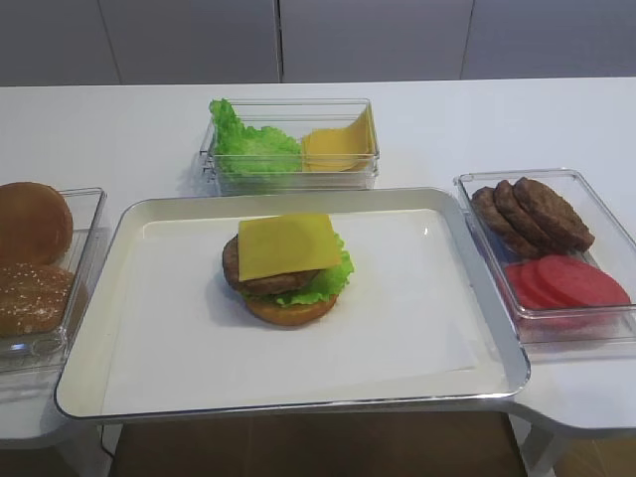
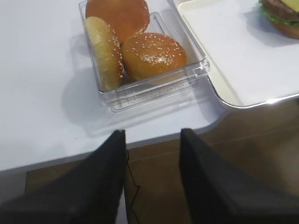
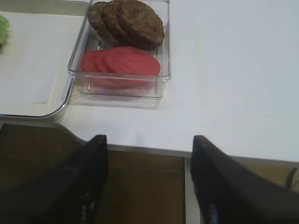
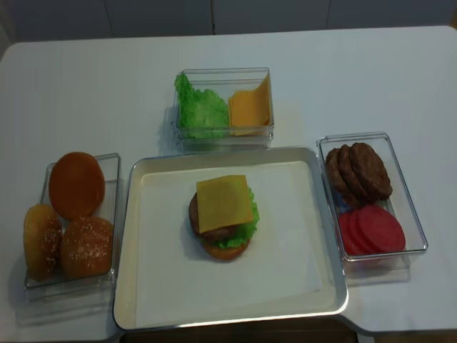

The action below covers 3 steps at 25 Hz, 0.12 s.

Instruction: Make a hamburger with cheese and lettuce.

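The hamburger (image 1: 286, 283) (image 4: 223, 227) sits mid-tray as a stack of bun base, green lettuce (image 1: 326, 279) (image 4: 245, 230) and brown patty. A yellow cheese (image 1: 288, 244) (image 4: 224, 203) slice lies flat on top of the patty. An edge of the hamburger (image 2: 281, 16) shows at the top right of the left wrist view. My right gripper (image 3: 148, 142) hangs open and empty off the table's front edge, below the patty box. My left gripper (image 2: 153, 135) is open and empty too, off the front edge below the bun box. Neither gripper appears in the high views.
The white tray (image 1: 149, 388) (image 4: 128, 286) fills the middle. A clear box of buns (image 1: 35, 260) (image 2: 140, 51) stands left, one with patties (image 1: 532, 214) (image 3: 128, 21) and tomato slices (image 1: 566, 283) (image 3: 121, 63) right, and one with spare lettuce and cheese (image 1: 293, 144) behind.
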Tool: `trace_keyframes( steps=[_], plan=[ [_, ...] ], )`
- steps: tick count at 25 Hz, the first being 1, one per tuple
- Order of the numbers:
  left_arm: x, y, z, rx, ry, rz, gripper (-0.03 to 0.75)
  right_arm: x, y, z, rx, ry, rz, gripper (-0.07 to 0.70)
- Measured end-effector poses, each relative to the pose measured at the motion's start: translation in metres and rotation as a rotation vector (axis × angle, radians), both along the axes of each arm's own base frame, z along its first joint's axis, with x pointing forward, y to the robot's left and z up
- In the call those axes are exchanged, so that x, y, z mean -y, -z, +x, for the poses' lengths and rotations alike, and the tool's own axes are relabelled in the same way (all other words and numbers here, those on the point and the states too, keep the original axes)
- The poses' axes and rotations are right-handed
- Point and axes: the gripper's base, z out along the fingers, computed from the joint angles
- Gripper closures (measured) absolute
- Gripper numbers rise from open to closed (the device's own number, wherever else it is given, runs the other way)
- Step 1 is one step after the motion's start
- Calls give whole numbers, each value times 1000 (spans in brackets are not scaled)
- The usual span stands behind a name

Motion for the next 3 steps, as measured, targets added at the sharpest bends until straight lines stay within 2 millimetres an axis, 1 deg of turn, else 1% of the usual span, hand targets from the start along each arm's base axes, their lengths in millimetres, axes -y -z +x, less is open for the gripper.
trace_keyframes(
  steps=[3],
  plan=[
    [0,0,0,0,0,0,427,0,0,0,0,0,0,188]
  ],
)
